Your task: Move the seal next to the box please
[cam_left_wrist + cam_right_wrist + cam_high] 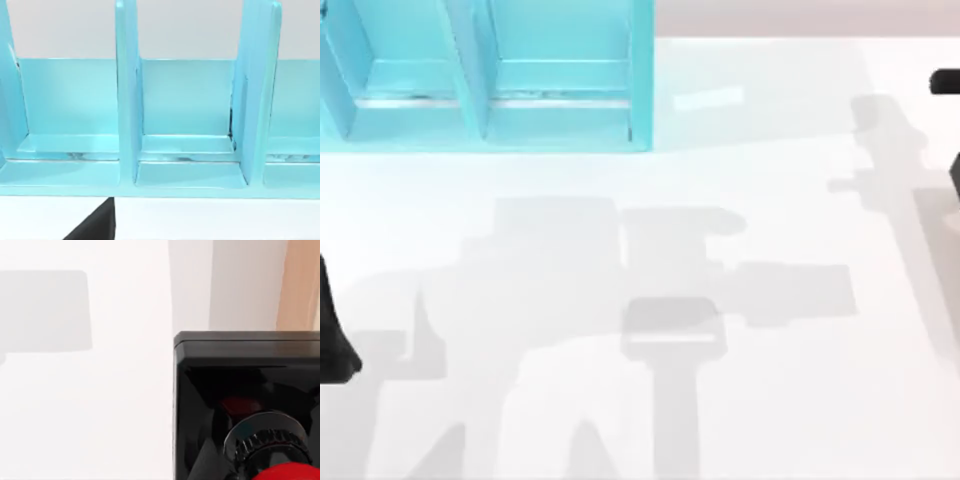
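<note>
The box (485, 75), a turquoise open organizer with upright dividers, is sitting at the far left part of the white table (650, 400) in the top view, its compartments facing the near side. The left wrist view is looking straight into those compartments (187, 150), with a dark sliver at the picture's lower edge that I cannot identify. The seal (250, 405) is showing close up in the right wrist view: its black square base is held up off the table, and the ribbed neck and glossy red knob (287, 474) are rising toward the camera. Dark parts of the left arm (332, 330) are sitting at the table's left edge and parts of the right arm (948, 85) at its right edge. Whether either tool is released or clenched, I cannot tell.
</note>
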